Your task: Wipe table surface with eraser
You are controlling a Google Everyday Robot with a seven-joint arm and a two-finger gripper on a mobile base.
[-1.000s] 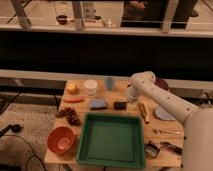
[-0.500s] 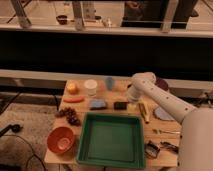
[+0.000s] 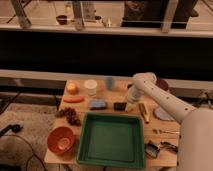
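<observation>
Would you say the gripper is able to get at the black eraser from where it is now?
Probably yes. The gripper hangs just right of the eraser on the table surface, with nothing between them; the blue pad lies on the eraser's far side.

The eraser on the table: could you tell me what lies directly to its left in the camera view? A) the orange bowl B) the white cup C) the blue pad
C: the blue pad lies just left of the eraser, with the gripper at the eraser's right.
</observation>
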